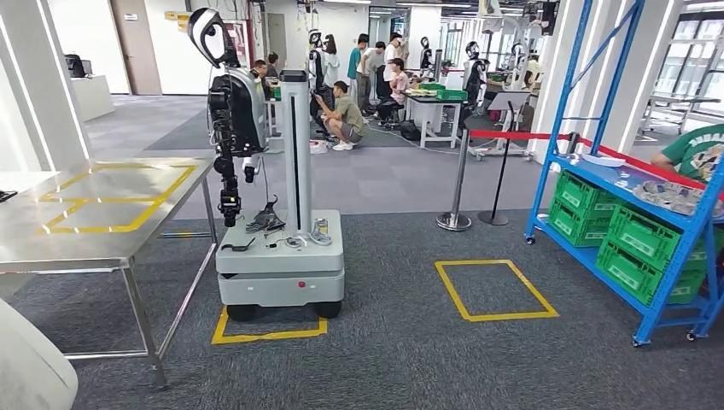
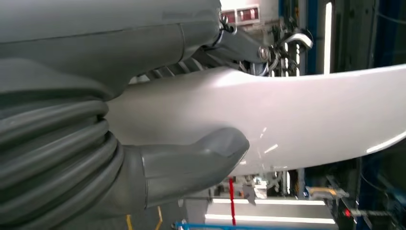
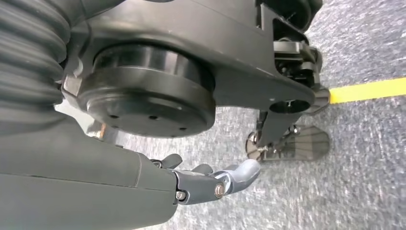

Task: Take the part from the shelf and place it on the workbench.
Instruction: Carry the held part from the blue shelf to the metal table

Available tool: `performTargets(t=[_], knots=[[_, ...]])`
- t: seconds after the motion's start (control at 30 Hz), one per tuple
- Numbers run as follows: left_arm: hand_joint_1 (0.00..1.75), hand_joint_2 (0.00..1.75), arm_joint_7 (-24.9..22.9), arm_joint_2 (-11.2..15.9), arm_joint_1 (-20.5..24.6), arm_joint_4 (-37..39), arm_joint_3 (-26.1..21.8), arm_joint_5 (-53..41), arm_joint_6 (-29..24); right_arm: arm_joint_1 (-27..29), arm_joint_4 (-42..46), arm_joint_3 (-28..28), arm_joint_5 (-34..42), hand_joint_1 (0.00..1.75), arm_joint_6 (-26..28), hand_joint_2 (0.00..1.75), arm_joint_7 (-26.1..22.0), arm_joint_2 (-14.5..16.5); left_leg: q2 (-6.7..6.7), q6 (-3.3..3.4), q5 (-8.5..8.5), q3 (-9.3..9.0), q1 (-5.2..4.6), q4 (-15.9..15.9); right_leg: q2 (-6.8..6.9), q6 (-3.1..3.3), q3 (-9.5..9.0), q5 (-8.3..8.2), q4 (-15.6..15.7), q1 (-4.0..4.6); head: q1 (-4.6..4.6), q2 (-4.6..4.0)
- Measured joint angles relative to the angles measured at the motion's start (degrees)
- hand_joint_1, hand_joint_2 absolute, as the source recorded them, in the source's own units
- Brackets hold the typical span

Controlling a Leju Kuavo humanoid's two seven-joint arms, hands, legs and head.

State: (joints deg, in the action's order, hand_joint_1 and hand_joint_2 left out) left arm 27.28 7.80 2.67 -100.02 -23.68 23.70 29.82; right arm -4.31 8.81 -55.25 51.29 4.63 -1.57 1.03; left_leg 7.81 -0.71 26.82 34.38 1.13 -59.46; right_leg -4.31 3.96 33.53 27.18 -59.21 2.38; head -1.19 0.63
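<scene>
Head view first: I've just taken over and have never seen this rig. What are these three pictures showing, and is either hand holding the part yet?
The head view looks out from high on your robot. The steel workbench with yellow tape marks stands on the left. The blue shelf with green crates stands on the right, with grey parts on its upper level and a person behind it. The machine in the middle is another robot on a wheeled base.

The other two pictures come from cameras at each wrist and are turned. The right hand hangs over carpet and holds nothing. The left hand lies against a white curved shell, and I cannot tell whether its fingers are closed.
</scene>
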Motion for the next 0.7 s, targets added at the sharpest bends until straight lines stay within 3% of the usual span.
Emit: performTargets(t=[0.03,0.07,0.13,0.17,0.2,0.27,0.3,0.33,0.4,0.47,0.53,0.57,0.63,0.7], knots=[[1.75,1.75,0.2,0.1,-0.5,-0.4,-0.4,-0.1,-0.2,-0.1,0.0,0.0,-0.1,0.0,0.0,1.75,-0.1,0.1,0.6,-0.32,-0.14,0.14,0.02,0.3,0.65,0.13,-0.25,-0.2,0.6,-0.03,0.02,0.0],[1.75,1.75,0.4,0.3,-0.9,-0.8,-0.7,-0.1,-0.4,-0.2,0.0,-0.1,-0.1,0.0,0.0,1.75,-0.1,0.3,0.17,-0.54,-0.13,0.25,-0.07,0.3,1.44,0.05,-0.58,-0.45,1.2,-0.16,0.02,0.0],[1.75,1.75,0.6,0.6,-1.2,-1.4,-1.4,-0.3,-0.7,-0.4,0.0,-0.1,-0.3,0.0,0.0,1.75,-0.3,0.5,-3.05,-0.9,1.51,1.38,-0.53,-1.9,3.11,0.04,-1.39,-1.05,2.8,-0.58,0.01,0.0],[1.75,1.75,0.8,0.7,-1.4,-1.6,-1.6,-0.6,-1.0,-0.4,0.0,-0.2,-0.5,0.0,0.0,1.75,-0.4,0.7,-5.13,-1.07,3.2,2.51,-0.61,-4.7,3.97,0.0,-1.62,-1.18,3.3,-0.73,-0.01,0.0],[1.75,1.75,1.0,0.7,-1.7,-2.0,-1.8,-1.0,-1.5,-0.4,0.0,-0.2,-0.7,0.0,0.0,1.75,-0.4,0.8,-6.39,-1.35,5.06,4.03,-0.61,-8.2,4.76,0.06,-1.69,-1.15,3.4,-0.83,-0.02,0.0],[1.75,1.75,1.7,0.6,-3.4,-3.1,-2.5,-1.8,-2.5,-0.3,0.0,-0.5,-1.2,0.0,-0.1,1.75,0.0,1.1,-7.18,-2.0,6.93,6.23,-0.32,-13.4,6.35,-0.1,-1.63,-0.86,3.1,-1.09,-0.03,0.0],[1.75,1.75,2.2,0.6,-4.5,-3.9,-3.0,-2.0,-2.9,-0.3,0.0,-0.6,-1.3,0.0,-0.2,1.75,0.2,1.2,-7.41,-2.36,6.33,6.03,-0.14,-13.4,7.11,-0.28,-1.6,-0.64,2.9,-1.27,-0.03,0.0],[1.75,1.75,2.5,0.6,-5.5,-4.8,-3.6,-2.1,-3.2,-0.4,0.0,-0.8,-1.5,0.0,-0.2,1.75,0.4,1.4,-7.87,-2.75,4.87,4.8,0.04,-11.3,7.86,-0.55,-1.57,-0.34,2.5,-1.49,-0.03,0.0],[1.75,1.75,3.0,0.4,-6.8,-6.2,-4.6,-2.1,-3.4,-0.4,0.0,-1.1,-1.6,0.0,-0.2,1.75,0.4,1.5,-10.24,-3.33,1.81,0.82,0.21,-4.0,9.3,-1.34,-1.46,0.51,1.4,-1.77,-0.04,0.0],[1.75,1.75,3.2,0.3,-7.6,-7.1,-5.1,-2.1,-3.5,-0.5,0.0,-1.3,-1.7,0.0,-0.2,1.75,0.4,1.4,-11.64,-2.54,0.86,-1.28,0.18,-0.1,10.65,-2.17,-1.44,1.4,0.4,-1.67,-0.04,0.0],[1.75,1.75,3.3,0.1,-8.3,-7.8,-5.6,-2.1,-3.5,-0.6,0.0,-1.6,-1.7,0.0,-0.2,1.75,0.5,1.4,-10.47,-1.2,0.86,-1.14,0.1,0.0,11.95,-2.68,-1.68,1.77,0.1,-1.52,-0.03,0.0],[1.75,1.75,3.3,0.1,-8.6,-8.0,-5.8,-2.1,-3.6,-0.8,0.0,-1.6,-1.7,0.0,-0.2,1.75,0.5,1.4,-9.77,-0.8,0.75,-1.0,0.14,0.0,11.69,-3.0,-1.79,1.96,-0.1,-1.63,-0.03,0.0],[1.75,1.75,3.3,0.1,-8.8,-8.4,-6.1,-2.1,-3.6,-1.0,0.0,-1.7,-1.8,0.0,-0.2,1.75,0.4,1.4,-8.5,-0.16,0.43,-0.74,0.33,0.0,8.74,-3.74,-1.01,3.86,-2.4,-2.0,0.0,0.0],[1.75,1.75,3.3,0.0,-8.8,-8.7,-6.2,-2.1,-3.6,-1.0,0.0,-1.8,-1.8,0.0,-0.3,1.75,0.5,1.4,-7.26,0.26,0.15,-0.36,0.42,0.0,5.43,-4.2,1.95,7.8,-9.2,-2.23,0.03,0.0]])
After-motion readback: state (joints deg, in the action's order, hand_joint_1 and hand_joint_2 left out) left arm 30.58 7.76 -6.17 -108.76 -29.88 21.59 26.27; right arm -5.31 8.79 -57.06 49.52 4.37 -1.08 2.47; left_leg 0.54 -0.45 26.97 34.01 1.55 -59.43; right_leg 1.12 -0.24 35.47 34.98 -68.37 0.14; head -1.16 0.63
